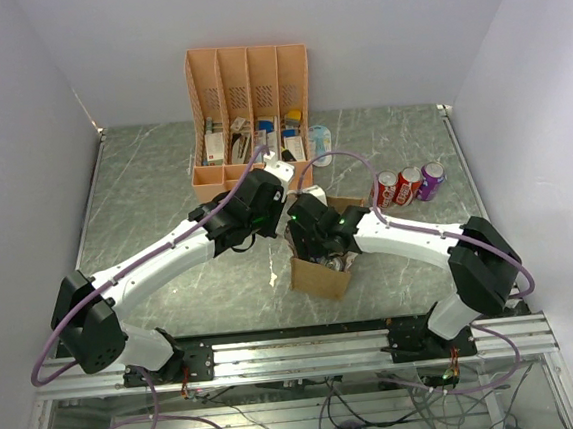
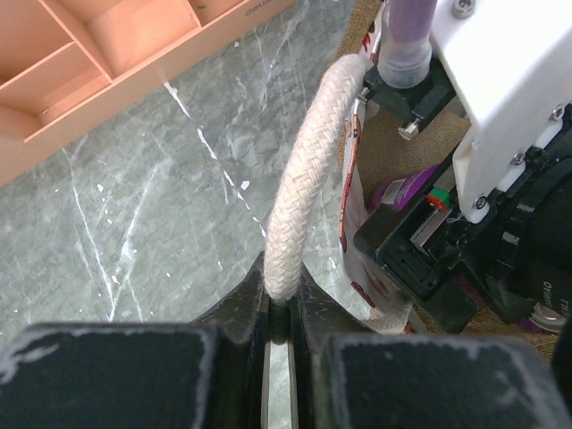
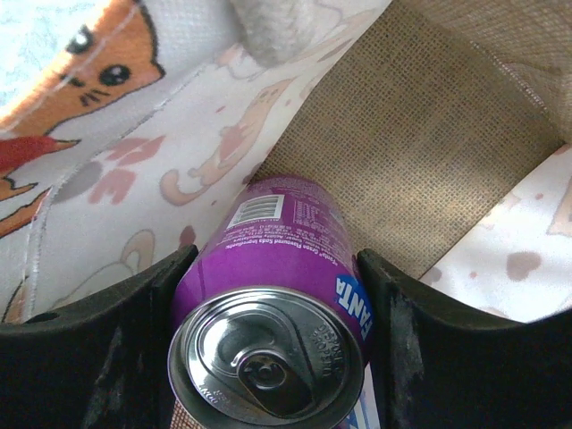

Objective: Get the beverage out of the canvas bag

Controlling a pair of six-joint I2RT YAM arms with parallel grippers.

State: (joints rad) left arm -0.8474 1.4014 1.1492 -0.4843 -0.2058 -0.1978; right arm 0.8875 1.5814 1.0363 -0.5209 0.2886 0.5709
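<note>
The tan canvas bag [image 1: 321,278] stands at the table's middle, between my two arms. My left gripper [image 2: 284,304] is shut on one whitish rope handle [image 2: 308,161] and holds it up at the bag's far left side [image 1: 289,189]. My right gripper [image 3: 277,259] reaches down into the bag [image 1: 327,249]. Its two fingers press on either side of a purple Fanta can [image 3: 286,232], which stands tilted against the cat-print lining [image 3: 179,134] and the burlap wall [image 3: 420,152]. A bit of the purple can [image 2: 402,189] also shows under the right wrist in the left wrist view.
A salmon-pink slotted organizer [image 1: 250,117] with small boxes stands at the back, just behind the left gripper, and also shows in the left wrist view [image 2: 107,63]. Two red cans and a purple one [image 1: 407,184] stand in a row to the right of the bag.
</note>
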